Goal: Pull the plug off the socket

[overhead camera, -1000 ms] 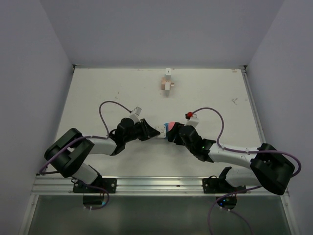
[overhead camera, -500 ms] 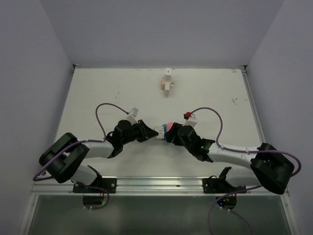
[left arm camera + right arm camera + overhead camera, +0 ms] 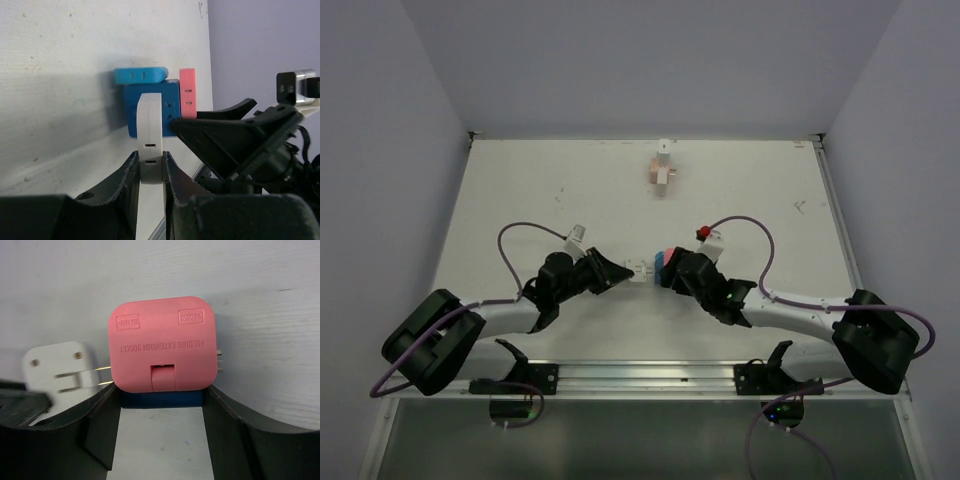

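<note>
Plug (image 3: 57, 370) prongs bare — socket (image 3: 162, 347) adjacent

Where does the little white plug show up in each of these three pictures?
Top view: white plug near the picture's centre.
Left wrist view: white plug low centre, pinched in the left gripper.
Right wrist view: white plug at the left, prongs pointing right.
Shared landmark: the pink-and-blue socket, beside it in all three.
</note>
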You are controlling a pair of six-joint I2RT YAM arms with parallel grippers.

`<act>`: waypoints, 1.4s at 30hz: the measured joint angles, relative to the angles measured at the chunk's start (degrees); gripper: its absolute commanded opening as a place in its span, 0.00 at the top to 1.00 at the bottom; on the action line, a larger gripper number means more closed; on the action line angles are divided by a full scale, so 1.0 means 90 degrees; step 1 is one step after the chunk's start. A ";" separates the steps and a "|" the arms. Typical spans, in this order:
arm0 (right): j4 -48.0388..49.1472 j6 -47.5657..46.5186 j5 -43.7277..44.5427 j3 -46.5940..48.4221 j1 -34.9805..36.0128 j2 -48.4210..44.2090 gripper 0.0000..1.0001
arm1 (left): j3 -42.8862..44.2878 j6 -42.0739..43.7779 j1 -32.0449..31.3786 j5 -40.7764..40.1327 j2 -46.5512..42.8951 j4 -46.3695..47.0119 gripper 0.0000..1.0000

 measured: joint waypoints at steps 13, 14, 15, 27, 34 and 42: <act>-0.0571 -0.0194 0.1520 0.0017 -0.0272 0.0187 1.00 | -0.0160 0.0107 0.0729 0.0100 -0.0614 -0.0274 1.00; -0.0568 -0.0221 0.1520 0.0017 -0.0272 0.0187 1.00 | -0.0160 0.0155 0.0882 0.0109 -0.0614 -0.0342 1.00; -0.0563 -0.0253 0.1515 0.0017 -0.0272 0.0187 1.00 | -0.0155 0.0250 0.1081 0.0151 -0.0614 -0.0437 1.00; -0.0522 -0.0724 0.1474 0.0015 -0.0272 0.0204 1.00 | 0.1248 0.1178 0.2798 0.0529 0.1209 -0.0850 0.66; -0.0396 -0.1117 0.1450 0.0015 -0.0272 0.0272 0.99 | 0.1671 0.1243 0.3223 0.0787 0.2263 -0.0845 0.33; -0.0199 -0.1739 0.1188 0.0015 -0.0272 0.0342 0.82 | 0.1559 0.1292 0.3529 0.0913 0.1870 -0.1010 0.05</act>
